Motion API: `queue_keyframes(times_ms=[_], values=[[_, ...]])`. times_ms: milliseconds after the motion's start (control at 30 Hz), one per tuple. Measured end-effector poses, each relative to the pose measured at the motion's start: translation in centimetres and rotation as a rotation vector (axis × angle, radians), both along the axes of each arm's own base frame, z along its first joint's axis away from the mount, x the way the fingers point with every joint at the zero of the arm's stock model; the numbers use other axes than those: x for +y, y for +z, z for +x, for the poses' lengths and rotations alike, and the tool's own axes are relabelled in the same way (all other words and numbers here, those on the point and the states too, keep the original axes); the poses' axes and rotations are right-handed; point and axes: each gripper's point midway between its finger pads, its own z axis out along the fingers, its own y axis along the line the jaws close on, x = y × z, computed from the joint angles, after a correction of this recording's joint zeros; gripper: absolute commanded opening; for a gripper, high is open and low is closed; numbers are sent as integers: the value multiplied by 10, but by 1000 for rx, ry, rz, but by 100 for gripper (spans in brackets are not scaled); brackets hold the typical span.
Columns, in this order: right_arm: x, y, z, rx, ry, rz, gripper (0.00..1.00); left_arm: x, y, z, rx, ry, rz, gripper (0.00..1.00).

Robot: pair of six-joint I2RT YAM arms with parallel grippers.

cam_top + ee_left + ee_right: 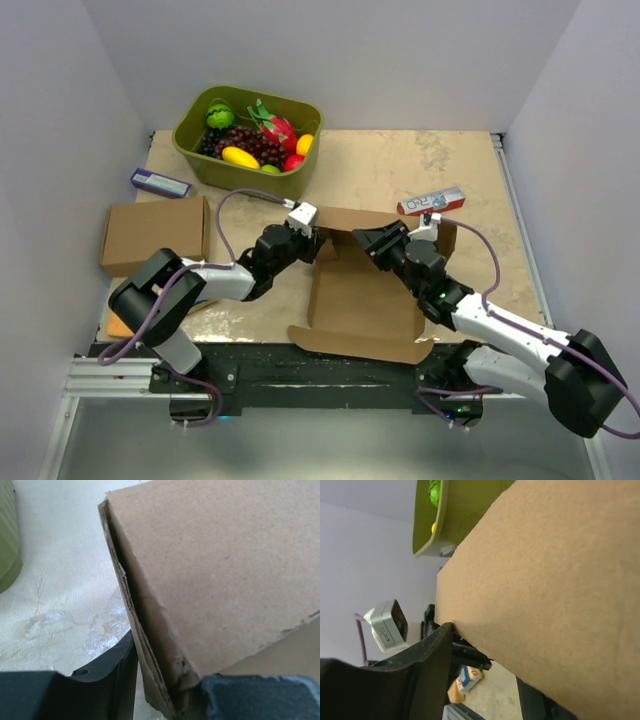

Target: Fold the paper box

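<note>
While your left gripper (317,240) clamps the paper box (365,300) at its far-left wall and the right gripper (363,238) straddles a panel, pinch untellable, take this light, crease-prone cardboard beside its folds.

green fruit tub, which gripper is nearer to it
Left. The left gripper holds the far-left corner of the paper box, the corner nearest the green tub; the right gripper is further right along the far wall.

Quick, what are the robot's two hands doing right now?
Left gripper: closed on the paper box flap.
Right gripper: straddles a panel of it; grip cannot be told.
</note>
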Motion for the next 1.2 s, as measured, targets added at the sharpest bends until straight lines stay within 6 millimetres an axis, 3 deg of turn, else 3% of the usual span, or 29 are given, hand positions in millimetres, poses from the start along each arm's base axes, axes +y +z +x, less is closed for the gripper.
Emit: queue_keyframes(times_ms=[100,167,233,400,500,567,633,667,767,900,967,1067,1133,1200], values=[[6,-3,-8,-11,48,-37,31,0,0,-2,30,-13,13,13],[15,-17,-22,-4,110,-84,22,2,0,-2,48,-10,10,14],[24,-34,-39,18,173,-135,20,2,1,-1,60,-9,10,14],[48,-53,-70,25,272,-227,18,2,1,-1,77,-11,19,14],[57,-61,-79,21,288,-275,25,1,2,1,91,-9,31,14],[61,-64,-85,11,288,-302,38,1,2,1,101,-6,37,14],[60,-64,-89,5,288,-329,43,2,2,3,103,4,43,14],[58,-62,-88,4,278,-347,49,3,1,3,104,9,45,14],[52,-40,-81,-32,241,-380,52,9,2,6,108,23,48,14],[44,10,-75,-135,194,-333,39,25,2,16,120,72,51,15],[46,17,-75,-157,192,-311,30,29,3,20,135,93,48,15],[65,-4,-71,-146,217,-311,15,30,4,24,158,113,43,15],[78,-34,-68,-105,239,-351,5,31,4,25,170,120,38,15],[85,-69,-67,-57,261,-411,1,31,3,25,179,125,31,15]])
